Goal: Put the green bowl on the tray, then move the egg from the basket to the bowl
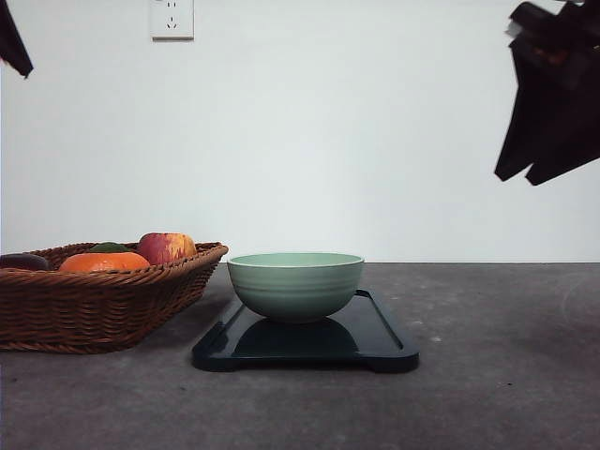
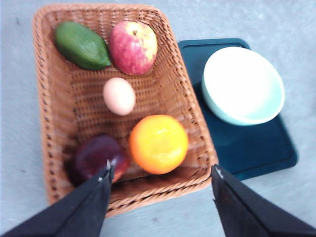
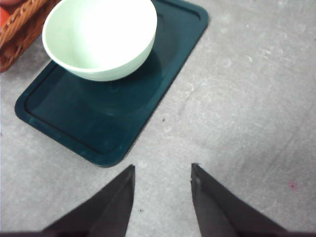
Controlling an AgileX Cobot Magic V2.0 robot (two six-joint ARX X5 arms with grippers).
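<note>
The green bowl (image 1: 295, 284) stands upright and empty on the dark tray (image 1: 384, 342), also seen from above as bowl (image 2: 243, 85) on tray (image 2: 256, 148) and bowl (image 3: 99, 37) on tray (image 3: 113, 123). To the left sits the wicker basket (image 1: 94, 305). Inside the basket (image 2: 49, 108) lies the pale egg (image 2: 119, 96), loose on the weave. My left gripper (image 2: 160, 175) hovers open high above the basket's near end. My right gripper (image 3: 162, 173) is open over bare table beside the tray; it hangs high at the right (image 1: 548, 103).
The basket also holds a red apple (image 2: 133, 47), an orange (image 2: 158, 143), a green avocado (image 2: 81, 45) and a dark purple fruit (image 2: 96, 157). Grey tabletop (image 1: 506, 375) spreads right of the tray. A white wall with a socket (image 1: 172, 19) stands behind.
</note>
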